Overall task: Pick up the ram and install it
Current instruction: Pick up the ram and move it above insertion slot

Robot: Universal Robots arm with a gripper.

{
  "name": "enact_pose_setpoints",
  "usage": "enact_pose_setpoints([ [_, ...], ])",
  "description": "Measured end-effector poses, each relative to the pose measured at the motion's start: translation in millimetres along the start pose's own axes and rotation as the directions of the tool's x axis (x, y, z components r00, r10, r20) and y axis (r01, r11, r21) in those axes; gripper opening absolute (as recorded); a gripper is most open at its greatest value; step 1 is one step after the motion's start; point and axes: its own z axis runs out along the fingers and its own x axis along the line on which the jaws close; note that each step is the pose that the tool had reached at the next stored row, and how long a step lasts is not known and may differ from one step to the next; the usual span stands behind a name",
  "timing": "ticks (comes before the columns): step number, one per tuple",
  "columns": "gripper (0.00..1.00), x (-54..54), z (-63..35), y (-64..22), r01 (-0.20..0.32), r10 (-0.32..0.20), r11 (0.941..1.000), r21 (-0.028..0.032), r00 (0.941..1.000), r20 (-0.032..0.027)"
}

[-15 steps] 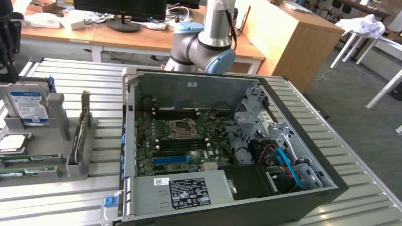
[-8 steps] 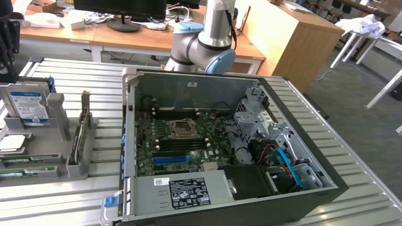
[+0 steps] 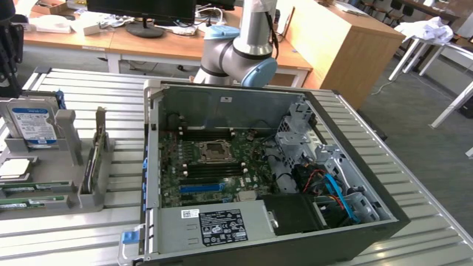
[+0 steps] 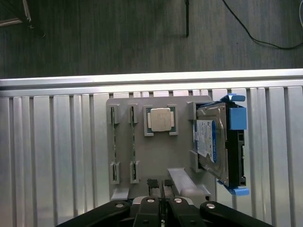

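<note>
at the exterior view's left we see a grey holder (image 3: pixel 52 169) on the ribbed metal table (image 3: pixel 88 83). in it a blue-labelled hard drive (image 3: pixel 33 126) stands upright and a square cpu chip (image 3: pixel 15 168) lies flat just beside it. the ram (image 3: pixel 33 187), two thin green sticks, sits on edge in narrow slots near the cpu chip. in the middle of that view lies the open computer case (image 3: pixel 384 221), with its motherboard (image 3: pixel 192 166), a bare cpu socket (image 3: pixel 214 149), a long blue slot (image 3: pixel 201 188) and a labelled power supply (image 3: pixel 221 224). the robot arm (image 3: pixel 247 52) rises behind the case's far wall, and a wooden desk (image 3: pixel 347 39) stands toward the exterior view's right. the wrist view looks down on the holder (image 4: pixel 156 156). there the cpu chip (image 4: pixel 160 119) lies between the ram (image 4: pixel 134 146) and the hard drive (image 4: pixel 213 139). the gripper (image 4: pixel 162 196) hangs above the holder, its fingers pressed together. we make out nothing in its grasp, and it is well apart from the ram.
</note>
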Motion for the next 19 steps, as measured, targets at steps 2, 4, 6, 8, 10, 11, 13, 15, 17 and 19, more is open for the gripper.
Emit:
enact_pose_setpoints([
  [2,0.23,0.0,0.0,0.0,0.0,0.0,1.0,0.0,1.0,0.0],
  [4,0.3,0.0,0.0,0.0,0.0,0.0,1.0,0.0,1.0,0.0],
  [6,0.3,0.0,0.0,0.0,0.0,0.0,1.0,-0.0001,1.0,0.0001],
  [8,0.3,0.0,0.0,0.1,0.0,0.0,1.0,0.0,1.0,0.0],
  [10,0.3,1.4,0.1,0.5,0.0,0.0,1.0,0.0001,1.0,0.0001],
  [11,0.3,2.8,0.0,0.7,0.0,0.0,1.0,0.0,1.0,0.0],
  [13,0.3,6.1,-0.1,1.1,0.0,0.0,1.0,0.0,1.0,0.0],
  [15,0.3,9.8,-0.1,1.5,0.0,0.0,1.0,0.0,1.0,0.0],
  [17,0.3,13.4,-0.2,1.9,0.0,0.0,1.0,-0.0001,1.0,0.0],
  [19,0.3,17.0,-0.2,2.2,0.0,0.0,1.0,0.0,1.0,0.0001],
])
